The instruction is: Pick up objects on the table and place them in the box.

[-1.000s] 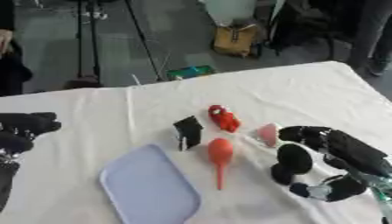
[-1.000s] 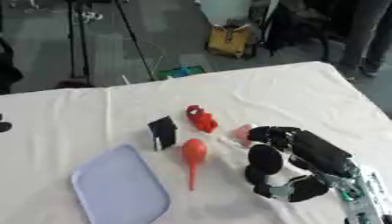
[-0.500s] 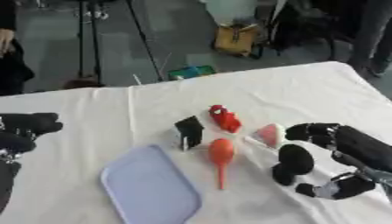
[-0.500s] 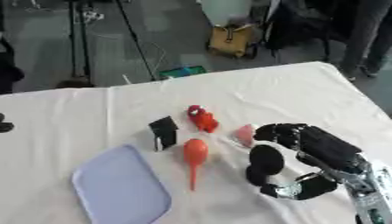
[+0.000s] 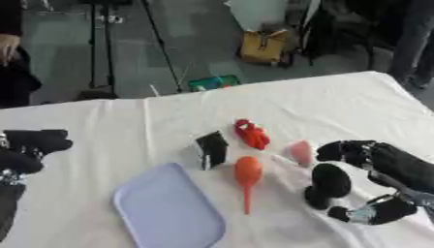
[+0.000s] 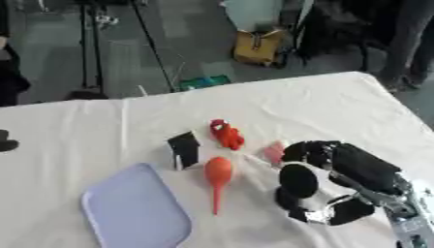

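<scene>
A red toy (image 5: 252, 134), a small black box (image 5: 211, 149), an orange bulb with a long thin tip (image 5: 247, 177) and a small pink thing (image 5: 299, 151) lie in the middle of the white table (image 5: 339, 101). My right hand (image 5: 386, 167) rests just right of the pink thing. Its bent fingers (image 5: 343, 150) stand around a black knob-shaped thing, the thumb (image 5: 329, 181) stands apart below, and nothing is held. My left hand (image 5: 30, 147) sits at the left edge, relaxed and holding nothing.
A flat lavender tray (image 5: 168, 210) lies at the front, left of the orange bulb. Beyond the table's far edge are tripod legs, a yellow bag (image 5: 263, 47) and a green item on the floor.
My right hand has shifted only slightly beside the pink thing. The things on the table and the left hand have stayed put.
</scene>
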Robot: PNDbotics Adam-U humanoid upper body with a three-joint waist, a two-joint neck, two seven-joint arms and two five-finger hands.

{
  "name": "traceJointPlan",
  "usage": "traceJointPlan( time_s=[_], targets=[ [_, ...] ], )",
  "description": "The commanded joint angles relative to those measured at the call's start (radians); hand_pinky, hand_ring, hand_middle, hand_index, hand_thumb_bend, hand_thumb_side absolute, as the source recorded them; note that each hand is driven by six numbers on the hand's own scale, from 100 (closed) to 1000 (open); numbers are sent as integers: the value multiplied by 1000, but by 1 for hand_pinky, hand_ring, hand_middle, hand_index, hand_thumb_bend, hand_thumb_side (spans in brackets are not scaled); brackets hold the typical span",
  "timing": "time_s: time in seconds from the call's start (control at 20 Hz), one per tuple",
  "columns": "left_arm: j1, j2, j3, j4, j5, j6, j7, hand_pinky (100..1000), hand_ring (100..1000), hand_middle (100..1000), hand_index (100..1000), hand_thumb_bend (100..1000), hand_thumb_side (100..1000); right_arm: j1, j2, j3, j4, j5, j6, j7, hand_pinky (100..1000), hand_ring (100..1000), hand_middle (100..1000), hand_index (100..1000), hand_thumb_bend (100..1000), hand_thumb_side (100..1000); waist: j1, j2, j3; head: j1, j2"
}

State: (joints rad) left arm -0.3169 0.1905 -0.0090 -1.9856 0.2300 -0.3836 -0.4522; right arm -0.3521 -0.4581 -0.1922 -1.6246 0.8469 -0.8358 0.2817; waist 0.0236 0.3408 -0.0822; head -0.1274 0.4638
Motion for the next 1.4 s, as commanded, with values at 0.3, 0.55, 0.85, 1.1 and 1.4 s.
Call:
traceJointPlan(
  time_s=[0.3,0.55,0.85,1.1,1.4],
  targets=[
    [-11,0,-5,-14,-2,-2,-8,839,842,722,678,100,1000,-25,-42,18,16,27,-71,59,554,743,807,876,555,767,-2,-12,7,-5,-16],
    [-12,-1,-6,-14,-1,-3,-11,839,843,723,678,100,1000,-29,-43,25,33,41,-71,54,532,735,795,869,546,722,-1,-9,9,-8,-20],
    [-14,-1,-6,-14,-2,-6,-13,840,844,724,678,100,1000,-33,-43,27,58,62,-71,52,521,739,790,865,534,600,2,-6,11,-10,-23],
    [-13,-1,-7,-14,-6,-9,-14,840,844,725,678,100,1000,-32,-53,22,64,77,-71,38,510,739,790,865,499,520,3,-6,8,-10,-27],
    [-13,-1,-8,-14,-8,-11,-15,841,845,726,678,100,1000,-30,-55,22,67,85,-71,14,495,733,783,859,444,469,5,-6,7,-7,-40]
  ],
)
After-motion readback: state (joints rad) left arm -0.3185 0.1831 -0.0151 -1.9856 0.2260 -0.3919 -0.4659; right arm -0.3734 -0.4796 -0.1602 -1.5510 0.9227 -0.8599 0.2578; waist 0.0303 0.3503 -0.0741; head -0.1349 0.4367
